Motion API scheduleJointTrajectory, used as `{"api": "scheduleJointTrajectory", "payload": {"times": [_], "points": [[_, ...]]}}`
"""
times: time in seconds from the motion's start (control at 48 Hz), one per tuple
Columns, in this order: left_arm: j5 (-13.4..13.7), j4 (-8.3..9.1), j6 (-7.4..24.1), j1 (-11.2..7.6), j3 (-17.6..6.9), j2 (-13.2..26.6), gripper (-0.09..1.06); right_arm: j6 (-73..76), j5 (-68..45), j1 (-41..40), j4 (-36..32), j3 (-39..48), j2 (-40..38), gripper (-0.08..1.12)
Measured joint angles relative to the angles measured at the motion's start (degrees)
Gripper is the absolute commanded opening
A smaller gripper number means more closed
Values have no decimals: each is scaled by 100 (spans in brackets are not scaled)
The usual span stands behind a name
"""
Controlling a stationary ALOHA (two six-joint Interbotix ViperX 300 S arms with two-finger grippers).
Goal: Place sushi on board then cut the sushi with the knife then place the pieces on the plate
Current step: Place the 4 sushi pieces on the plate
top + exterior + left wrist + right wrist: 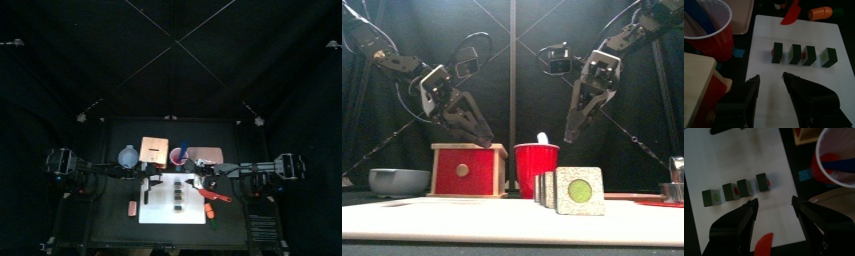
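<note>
- The left gripper [769, 77] hangs above the left part of the white board [817, 35], its jaws parted and holding nothing.
- The right gripper [773, 201] hangs above the board's right part, also spread wide and empty. In the front view both sit well clear of the table.
- Between them, in the middle of the board, stand the sushi pieces [795, 54] — four dark green blocks in a row running near to far.
- The two middle blocks nearly touch, and the end ones stand a little apart. The face toward the front is pale with a green centre.
- The red knife [791, 14] lies loose at the board's right edge, touched by neither gripper.
- Cutting looks finished, since the roll is already in separate blocks and the knife is down. The step in hand seems to be moving the pieces to the plate.
- The pink tray [207, 155] waits at the far right, just beside the red cup [178, 155] — no piece is on it yet.
- The next move calls for one gripper to lower over an end block, close on its sides, and lift it straight up so the neighbour is not tipped.
</note>
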Motion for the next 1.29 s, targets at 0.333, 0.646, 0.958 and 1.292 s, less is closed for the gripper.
{"api": "scheduleJointTrajectory", "payload": {"times": [0.333, 0.646, 0.958, 1.292], "points": [[9, 0, 9, 79, 70, 9, 80, -18, -53, 88, -26, -510, 984, 89], [9, 9, 9, 97, 88, 0, 80, -35, -53, 105, -26, -747, 1529, 88], [0, 9, 9, 97, 79, 9, 80, -70, -53, 105, -35, -923, 1925, 76], [18, 0, 9, 114, 88, 26, 80, -9, 62, 97, -26, -1020, 1995, 59]]}}
